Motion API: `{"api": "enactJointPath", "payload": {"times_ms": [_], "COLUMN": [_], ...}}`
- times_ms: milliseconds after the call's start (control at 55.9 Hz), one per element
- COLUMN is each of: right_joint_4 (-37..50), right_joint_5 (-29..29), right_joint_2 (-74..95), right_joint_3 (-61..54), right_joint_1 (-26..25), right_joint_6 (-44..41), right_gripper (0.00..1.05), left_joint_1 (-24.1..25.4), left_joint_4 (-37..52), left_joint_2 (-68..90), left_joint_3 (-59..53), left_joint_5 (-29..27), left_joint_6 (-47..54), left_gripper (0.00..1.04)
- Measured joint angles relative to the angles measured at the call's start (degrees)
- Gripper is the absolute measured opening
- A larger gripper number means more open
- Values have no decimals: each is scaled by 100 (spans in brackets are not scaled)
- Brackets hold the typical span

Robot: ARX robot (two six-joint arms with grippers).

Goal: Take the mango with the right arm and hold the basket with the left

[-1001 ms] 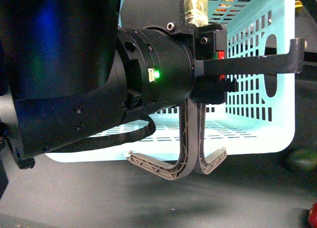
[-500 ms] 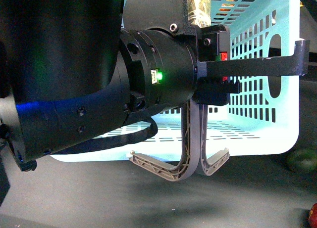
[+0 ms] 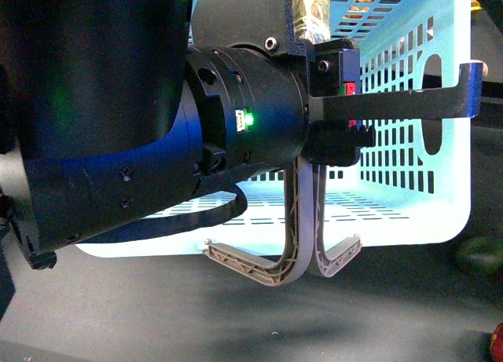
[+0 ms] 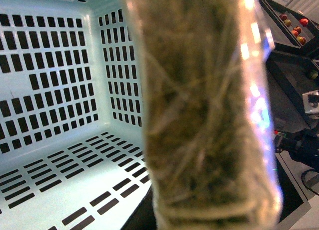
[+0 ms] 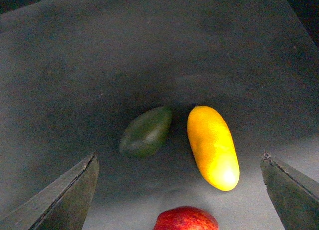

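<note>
My right fingers are hanging wide apart over the mango (lying just beside a dark green fruit). My left fingers are seemingly clamping the taped handle of the basket.

The bulky glossy black left arm masks much of the light turquoise slotted plastic basket in the front view, where a dark green oval fruit is cropped at the right edge. A blurred, tape-wrapped grey-brown handle fills the left wrist view; a round red fruit is cut by the right wrist frame.
</note>
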Motion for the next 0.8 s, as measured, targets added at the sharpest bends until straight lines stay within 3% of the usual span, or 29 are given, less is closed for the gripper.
{"api": "enactJointPath", "payload": {"times_ms": [804], "right_joint_4": [-664], "right_joint_5": [955], "right_joint_2": [3084], "right_joint_3": [2522], "right_joint_1": [-297], "right_joint_6": [385], "right_gripper": [96], "left_joint_1": [0], "left_joint_4": [0], "left_joint_2": [0], "left_joint_3": [0], "left_joint_5": [-2], "left_joint_6": [2], "left_gripper": [4]}}
